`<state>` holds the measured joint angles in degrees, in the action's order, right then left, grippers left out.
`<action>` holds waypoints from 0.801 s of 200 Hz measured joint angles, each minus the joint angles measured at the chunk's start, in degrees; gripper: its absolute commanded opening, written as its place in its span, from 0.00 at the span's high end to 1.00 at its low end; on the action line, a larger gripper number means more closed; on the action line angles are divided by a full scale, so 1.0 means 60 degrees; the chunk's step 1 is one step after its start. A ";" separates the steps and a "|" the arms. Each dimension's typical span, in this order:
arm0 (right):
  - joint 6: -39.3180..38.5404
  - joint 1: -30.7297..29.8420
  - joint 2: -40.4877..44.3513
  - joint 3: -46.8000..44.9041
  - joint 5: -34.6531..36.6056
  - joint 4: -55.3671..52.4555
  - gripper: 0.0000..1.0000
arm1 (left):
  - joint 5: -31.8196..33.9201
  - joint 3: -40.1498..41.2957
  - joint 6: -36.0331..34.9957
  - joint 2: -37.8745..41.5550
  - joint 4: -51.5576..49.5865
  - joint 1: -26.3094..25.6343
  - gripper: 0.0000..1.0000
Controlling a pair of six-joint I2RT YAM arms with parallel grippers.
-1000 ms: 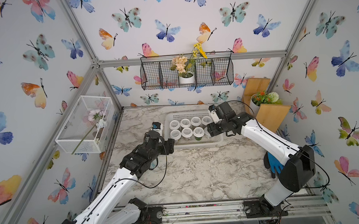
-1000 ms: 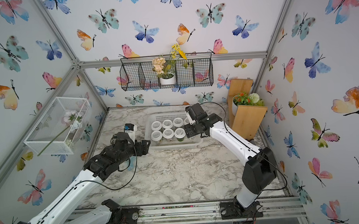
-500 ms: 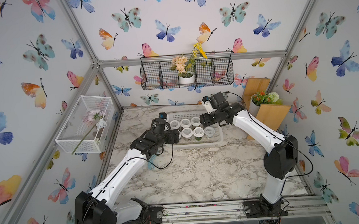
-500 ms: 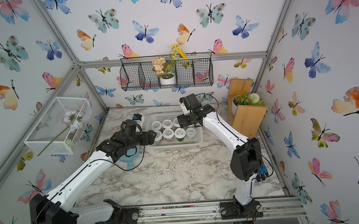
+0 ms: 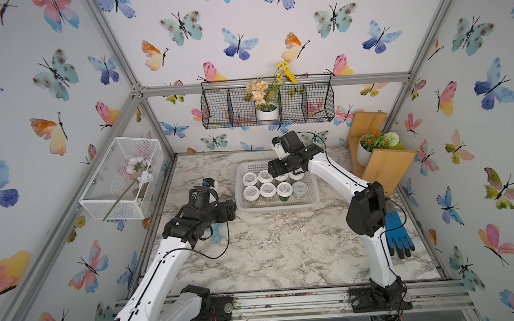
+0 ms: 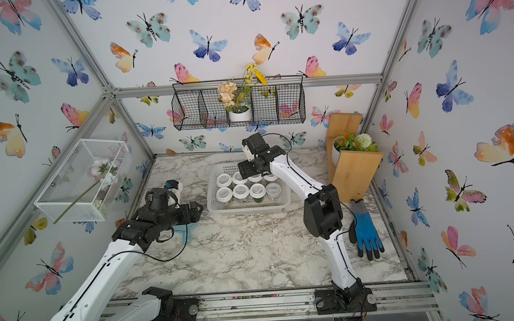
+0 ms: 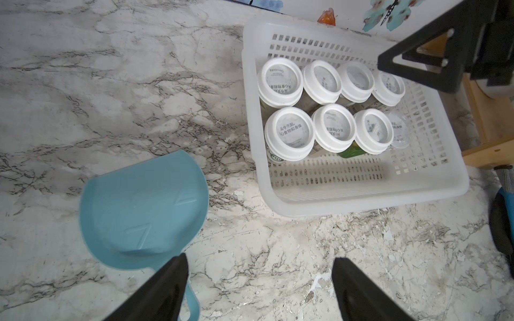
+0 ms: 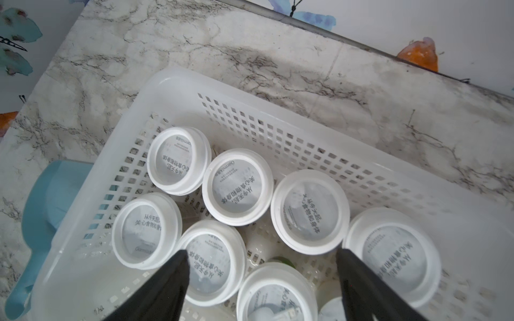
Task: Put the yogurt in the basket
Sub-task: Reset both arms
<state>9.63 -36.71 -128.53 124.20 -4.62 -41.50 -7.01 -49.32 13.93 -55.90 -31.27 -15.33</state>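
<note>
Eight cups of yogurt (image 7: 333, 127) are standing upright in two rows of four inside the white perforated basket (image 7: 361, 205), which is sitting on the marble counter (image 7: 111, 83) toward the back wall. The cups are crowding one end of the basket, lids touching or nearly so.

The right end effector (image 8: 261, 253) is hovering just above the rows with its jaws spread wide and nothing between them. The left end effector (image 7: 259, 261) is hanging over bare counter beside the basket, equally wide and empty, near a pale blue scoop (image 7: 144, 205).

The cups are looking small, light and stiff, with smooth clear walls that are likely slippery. On seven of them the white lid rim is jutting out past the body, offering a lip to catch. A pinch across the body just under that rim seems the safest hold. The eighth (image 7: 399, 130), in a corner of the group, is wearing only a flat grey lid that probably dents easily, so pressing from above is best avoided. With the cups packed this tightly, there is little room for jaws to slip down between neighbours.
</note>
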 measured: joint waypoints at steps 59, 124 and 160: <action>0.0011 -0.0601 -0.0466 0.0204 0.0168 0.0284 0.12 | -0.0561 0.0703 -0.0066 0.0867 0.0353 0.0004 0.14; -0.0011 -0.0557 -0.0550 -0.0080 0.0867 0.0576 0.12 | -0.0852 0.1133 -0.0029 0.1024 0.0608 0.0004 0.14; -0.0040 -0.0521 -0.0765 -0.0127 0.1231 0.0616 0.12 | -0.0892 0.1133 -0.0029 0.1024 0.0688 0.0004 0.14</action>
<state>9.39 -39.83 -133.12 123.44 2.76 -37.80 -12.36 -42.52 13.76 -49.76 -27.14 -15.31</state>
